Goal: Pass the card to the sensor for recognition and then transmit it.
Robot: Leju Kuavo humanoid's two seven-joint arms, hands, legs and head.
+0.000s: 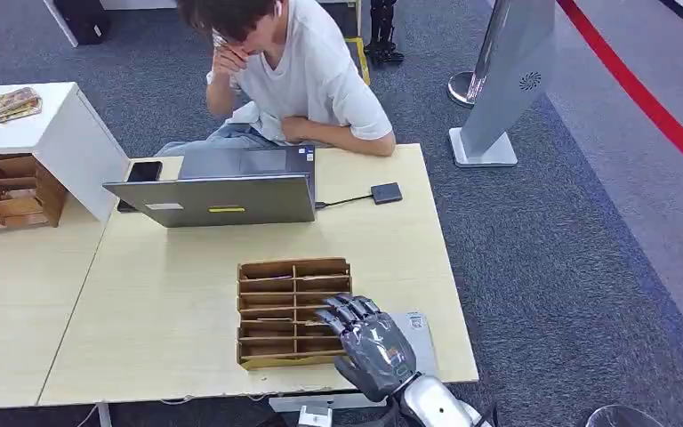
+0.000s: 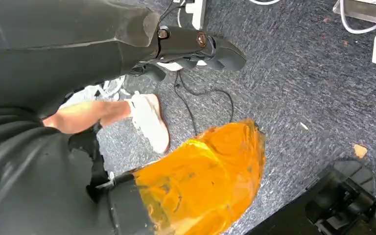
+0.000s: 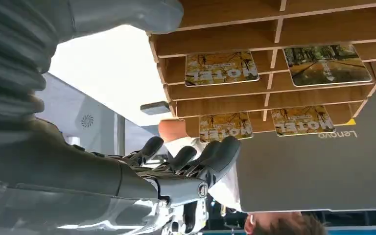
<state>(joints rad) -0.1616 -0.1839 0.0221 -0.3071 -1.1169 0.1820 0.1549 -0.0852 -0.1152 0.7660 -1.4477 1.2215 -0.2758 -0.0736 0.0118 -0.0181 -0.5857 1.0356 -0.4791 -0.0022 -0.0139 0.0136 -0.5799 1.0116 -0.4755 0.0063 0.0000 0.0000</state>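
Right hand [image 1: 369,342] hovering at five o'clock of wooden rack [image 1: 293,311], fingers apart, holding nothing. Left hand [image 2: 196,49] hanging over carpet, loosely curled, empty. Looks like reach stage: next, pinching one glossy printed card [image 3: 221,68] standing upright in thin-walled slot. Flat grey sensor pad [image 1: 418,342] just beside, three o'clock.
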